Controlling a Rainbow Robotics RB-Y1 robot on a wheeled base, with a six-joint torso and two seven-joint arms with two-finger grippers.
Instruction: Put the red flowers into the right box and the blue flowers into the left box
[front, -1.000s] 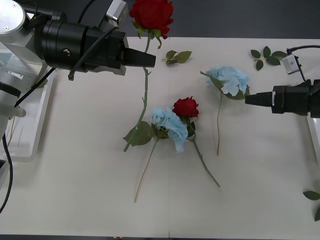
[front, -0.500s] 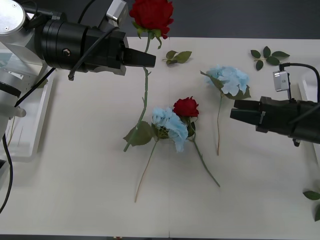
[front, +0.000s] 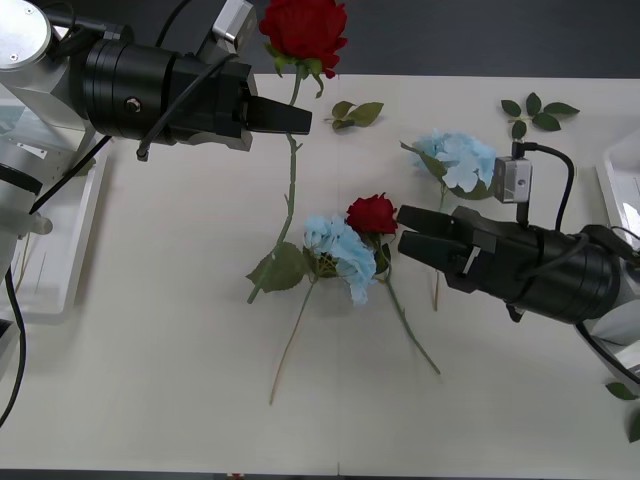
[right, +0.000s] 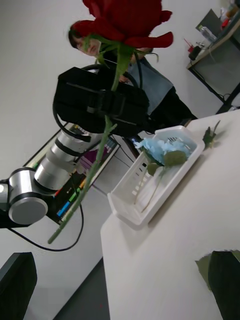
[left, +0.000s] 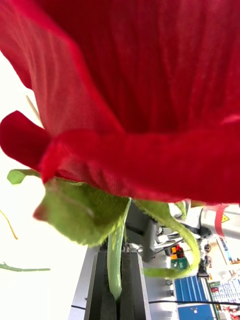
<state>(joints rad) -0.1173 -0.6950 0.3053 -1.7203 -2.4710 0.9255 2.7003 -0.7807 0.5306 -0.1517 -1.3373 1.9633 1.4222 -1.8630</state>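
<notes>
Holding a red rose (front: 303, 28) aloft by its stem over the table (front: 150, 380), we are keeping the left hand (front: 295, 119) clenched on it near the far edge, while the left box (right: 150, 187) is already carrying two blue hydrangeas (right: 156, 148) and the right box (front: 620, 180) is sitting at the table's right edge. We are bringing the right hand (front: 408, 230), fingers parted and released, toward the stem of the held rose. Because the small rose and a blue hydrangea on the table are touching, picking up that rose later risks dragging the hydrangea along or pinching both flowers.
</notes>
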